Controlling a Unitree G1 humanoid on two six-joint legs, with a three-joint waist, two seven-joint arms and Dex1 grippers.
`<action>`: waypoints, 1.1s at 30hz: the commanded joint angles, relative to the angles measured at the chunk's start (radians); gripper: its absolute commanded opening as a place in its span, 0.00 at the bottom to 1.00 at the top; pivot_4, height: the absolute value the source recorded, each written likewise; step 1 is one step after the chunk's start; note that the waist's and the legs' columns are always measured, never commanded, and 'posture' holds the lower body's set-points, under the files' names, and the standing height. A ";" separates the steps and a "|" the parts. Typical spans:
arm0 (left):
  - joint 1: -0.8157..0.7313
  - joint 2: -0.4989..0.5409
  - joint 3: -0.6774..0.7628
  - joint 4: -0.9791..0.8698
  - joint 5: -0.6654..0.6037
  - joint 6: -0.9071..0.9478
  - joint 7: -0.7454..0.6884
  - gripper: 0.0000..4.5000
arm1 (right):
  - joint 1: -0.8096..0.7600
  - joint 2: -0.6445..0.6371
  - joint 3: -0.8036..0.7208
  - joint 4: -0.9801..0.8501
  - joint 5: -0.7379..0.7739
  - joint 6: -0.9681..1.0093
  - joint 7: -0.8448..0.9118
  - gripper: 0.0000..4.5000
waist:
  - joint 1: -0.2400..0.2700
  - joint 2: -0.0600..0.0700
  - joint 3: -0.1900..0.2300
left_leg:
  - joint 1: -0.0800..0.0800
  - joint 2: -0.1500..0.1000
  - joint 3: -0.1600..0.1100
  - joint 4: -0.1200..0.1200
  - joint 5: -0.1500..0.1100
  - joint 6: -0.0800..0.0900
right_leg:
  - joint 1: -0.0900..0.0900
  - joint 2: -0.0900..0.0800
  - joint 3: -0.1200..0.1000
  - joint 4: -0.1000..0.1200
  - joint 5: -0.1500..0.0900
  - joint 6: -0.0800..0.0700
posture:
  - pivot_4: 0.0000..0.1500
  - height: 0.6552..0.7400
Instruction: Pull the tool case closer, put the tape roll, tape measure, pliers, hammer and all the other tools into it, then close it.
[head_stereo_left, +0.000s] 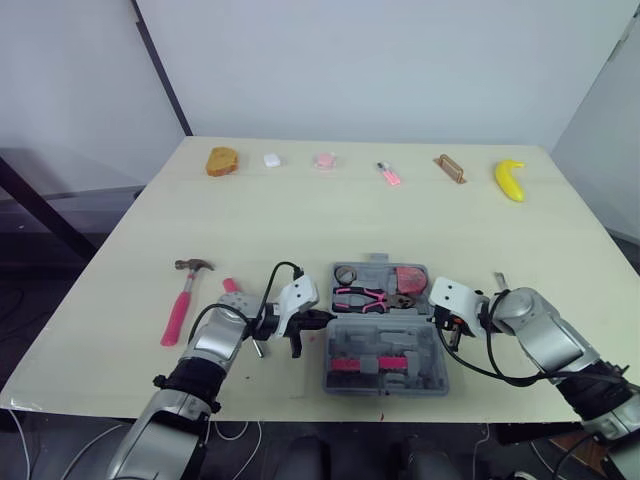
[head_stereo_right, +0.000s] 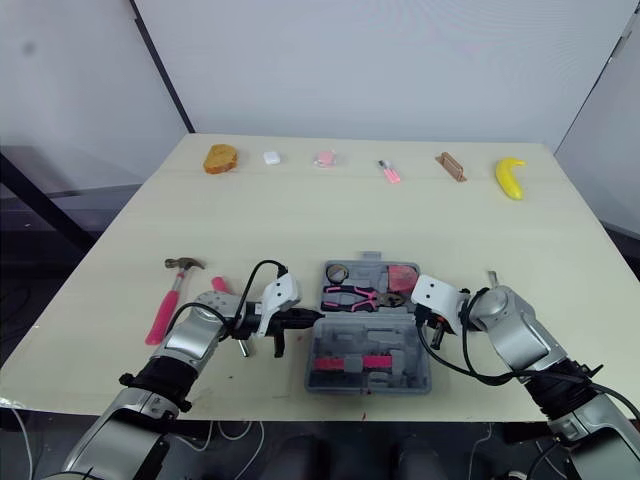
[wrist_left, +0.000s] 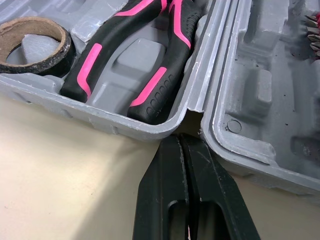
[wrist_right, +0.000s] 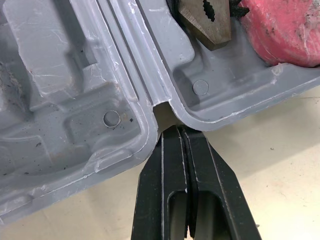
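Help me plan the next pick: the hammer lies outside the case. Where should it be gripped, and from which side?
Probably grip the hammer mid-handle, coming from above with the left gripper. It lies flat on the table, head away from the robot, and the slim straight pink handle suits a narrow pinch; the head is bulkier.
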 joint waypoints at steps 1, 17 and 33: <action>-0.015 -0.021 -0.010 -0.017 -0.005 -0.015 0.006 0.02 | -0.015 0.015 -0.014 -0.024 0.005 -0.019 -0.006 0.00 | 0.000 0.000 0.000 | 0.000 0.000 0.000 0.000 0.000 0.000 | 0.000 0.000 0.000 0.000 0.000 0.000 | 1.00 1.00; 0.093 0.035 0.070 -0.128 -0.052 0.040 0.039 0.02 | 0.081 -0.073 -0.144 -0.075 0.061 -0.012 0.000 0.00 | 0.001 0.000 0.000 | 0.000 0.001 -0.001 0.000 0.000 0.000 | 0.000 -0.001 0.000 0.000 0.000 0.000 | 1.00 1.00; 0.500 0.026 0.449 -0.539 -0.452 0.124 0.154 0.15 | 0.475 0.071 -0.655 -0.194 0.441 -0.272 -0.051 0.14 | -0.003 0.001 0.000 | 0.000 0.003 0.000 -0.002 0.000 0.000 | -0.001 -0.004 0.000 -0.001 0.000 0.000 | 1.00 1.00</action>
